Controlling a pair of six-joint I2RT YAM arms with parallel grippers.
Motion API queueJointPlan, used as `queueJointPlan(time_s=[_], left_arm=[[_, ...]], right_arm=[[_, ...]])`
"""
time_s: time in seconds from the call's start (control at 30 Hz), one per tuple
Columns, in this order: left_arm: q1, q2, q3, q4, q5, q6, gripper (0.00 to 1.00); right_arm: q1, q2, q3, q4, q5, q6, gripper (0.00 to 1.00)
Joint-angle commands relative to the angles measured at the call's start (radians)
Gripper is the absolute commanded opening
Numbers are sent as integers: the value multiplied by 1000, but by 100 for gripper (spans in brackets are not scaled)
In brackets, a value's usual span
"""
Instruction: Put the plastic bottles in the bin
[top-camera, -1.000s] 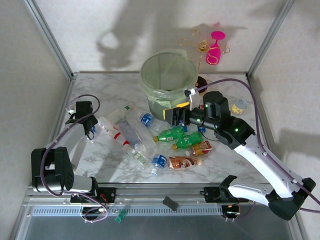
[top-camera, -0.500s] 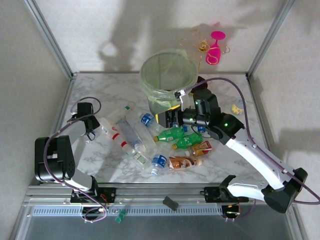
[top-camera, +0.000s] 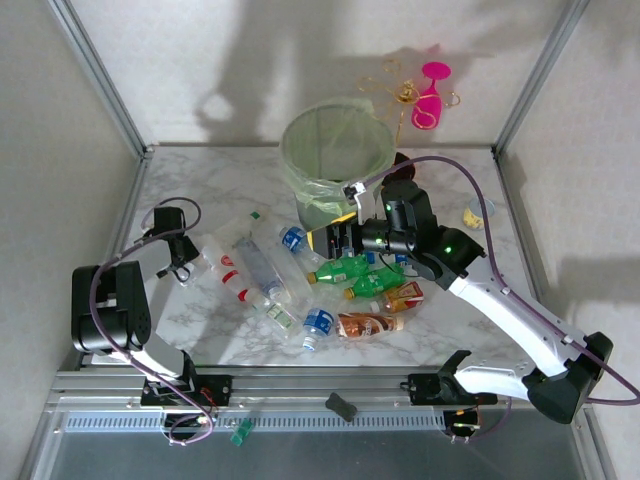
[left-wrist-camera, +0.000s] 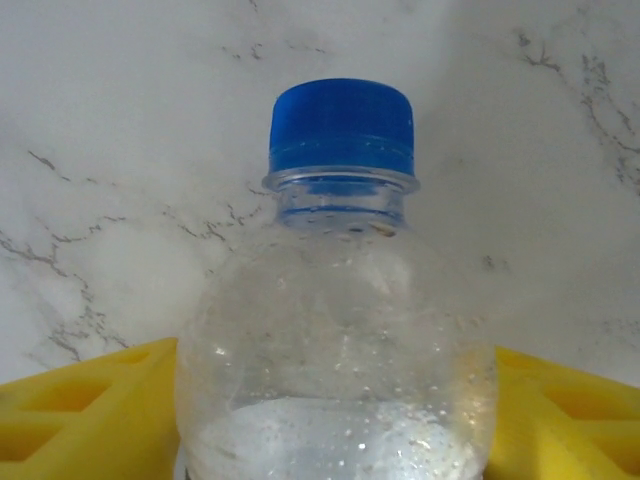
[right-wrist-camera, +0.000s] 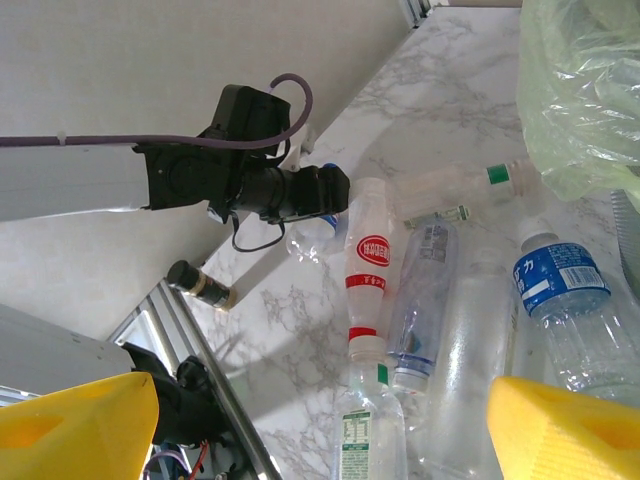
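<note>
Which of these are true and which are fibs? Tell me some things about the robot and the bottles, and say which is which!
1. The clear bottle at the left gripper has a blue cap. True.
2. The bin lies on its side. False: it stands upright.
3. The right gripper holds a green bottle. False: it is open and grips nothing.
4. A pink glass sits farther back than the bin. True.
5. Every bottle is in the bin. False: many bottles lie on the table.
</note>
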Motion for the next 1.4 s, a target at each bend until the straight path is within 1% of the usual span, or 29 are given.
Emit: queueJointPlan(time_s=[0.0, 0.1, 0.2, 0.27, 0.33, 0.47, 0.57, 0.63, 0.73, 0.8, 0.87, 0.97, 1.0, 1.17, 1.23, 1.3, 1.37], left_arm=[[8, 4, 16, 9, 8, 4, 64], [8, -9, 16, 8, 3, 2, 58], [8, -28, 17, 3, -2, -7, 57], [6, -48, 18, -5, -2, -24, 54], [-4, -93, 10, -13, -10, -41, 53], [-25, -184, 12, -62, -69, -100, 53], [-32, -260, 25, -90, -46, -130, 50], [-48, -329, 29, -90, -6, -145, 49], [-100, -437, 44, -68, 112, -155, 50], [-173, -479, 88, -65, 170, -138, 50], [-270, -501, 139, -70, 198, -117, 50], [-397, -535, 180, -27, 290, -102, 51], [-426, -552, 182, 7, 343, -102, 51], [-511, -634, 164, 191, 581, -130, 52], [-546, -661, 172, 218, 627, -115, 53], [-570, -683, 176, 235, 670, -109, 53], [-595, -707, 163, 280, 699, -135, 53]], right_arm=[[10, -18, 26, 8, 9, -6, 86], [10, -25, 38, -1, 17, -6, 86], [9, -36, 49, -9, 30, -11, 86], [10, -40, 58, -22, 48, -14, 86], [10, -46, 74, -37, 71, -20, 86], [9, -65, 95, -49, 111, -23, 86], [10, -77, 98, -42, 126, -19, 86], [10, -81, 97, -39, 136, -15, 86], [10, -86, 92, -21, 125, -10, 86], [9, -94, 79, 8, 112, 1, 86], [10, -93, 80, 37, 94, 16, 86], [10, -78, 90, 73, 43, 35, 86], [10, -69, 93, 83, 27, 40, 86], [10, -58, 94, 115, -29, 55, 87], [9, -68, 97, 121, -31, 60, 87], [9, -79, 86, 155, -64, 80, 88], [9, -78, 66, 212, -136, 115, 96]])
